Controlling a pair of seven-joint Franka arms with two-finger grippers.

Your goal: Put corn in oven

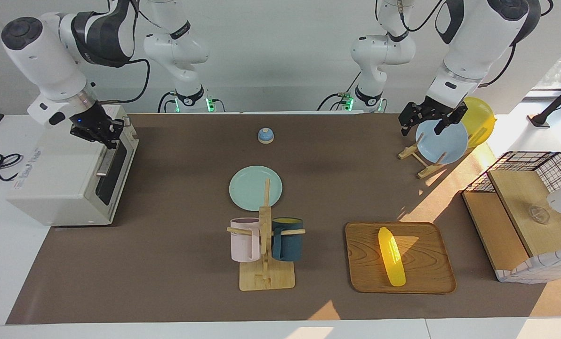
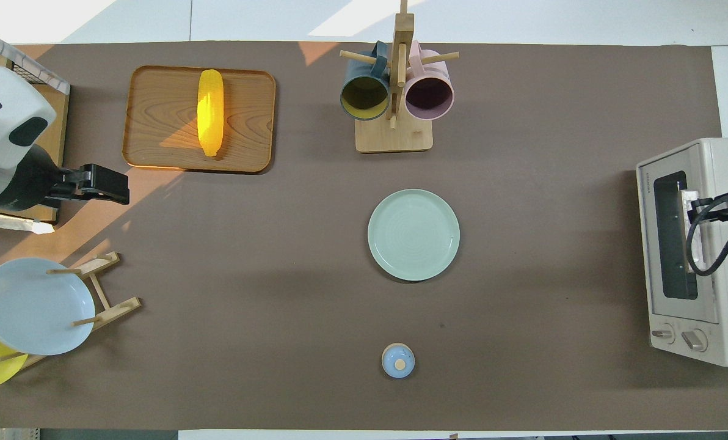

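The right gripper (image 1: 105, 136), at the upper left of the facing view, sits at the top edge of the oven door with its fingertips pressed together on the metal bar handle (image 1: 108, 157), as best the facing view shows; in the overhead view only its cable and part of its body appear at the right edge of the frame. The oven (image 1: 64, 174) stands at the right arm's end of the surface, and its dark-glass door reads as shut in both views. So the first step, getting hold of the handle, looks done, but the door has yet to come down.

The left gripper (image 1: 428, 123), at the upper right of the facing view, hangs with fingers spread above a blue plate (image 1: 443, 141) on a wooden stand, holding nothing; this arm waits.

The corn (image 1: 392, 256) lies untouched on a wooden tray (image 1: 431, 278) at the lower right of the facing view, well apart from the oven, with a mug rack (image 1: 266, 278) and a green plate (image 1: 250, 188) between them.

What remains, by my reading: opening the door, picking up the corn, carrying it across the surface and setting it inside.
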